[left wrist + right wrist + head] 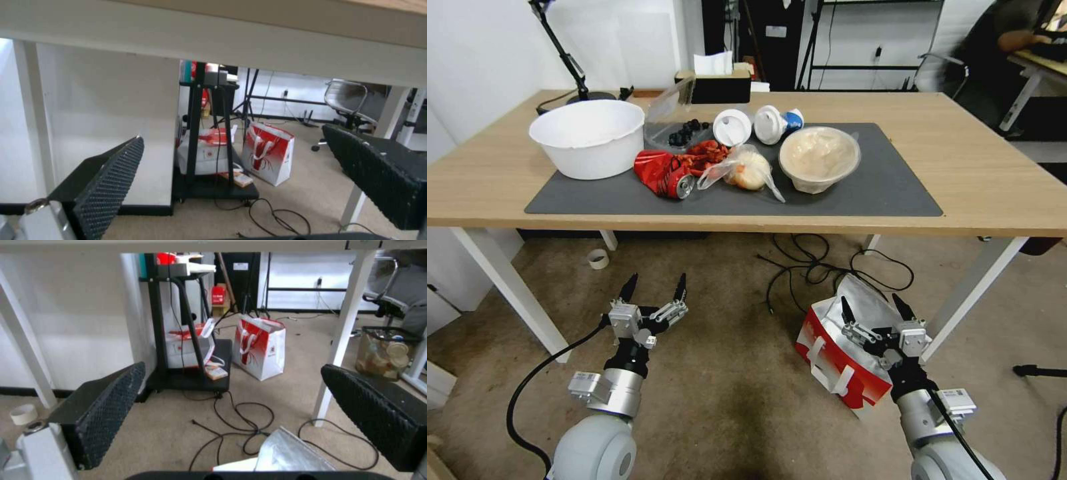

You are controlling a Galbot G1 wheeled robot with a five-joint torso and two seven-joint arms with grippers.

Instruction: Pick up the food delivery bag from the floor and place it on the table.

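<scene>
The food delivery bag [835, 365] lies tilted on the floor [727, 387] under the table's right front corner, with its red side, white loop handles and open silver foil lining showing. My right gripper [875, 308] hangs open just over the bag's foil mouth. In the right wrist view the foil flap [289, 453] lies below my open right gripper [233, 366]. My left gripper [654, 285] is open and holds nothing above bare carpet to the left, and in its own view the left gripper [233, 133] faces under the table. The light-wood table [994, 167] carries a dark grey mat [887, 187].
On the mat stand a white tub [589, 137], a lidded bowl [819, 157], cups, a bagged bun and a crushed red can [662, 175]. Black cables [814, 267] trail beside the bag. A white table leg [970, 293] stands right of it. Another red-and-white paper bag [260, 346] stands farther back.
</scene>
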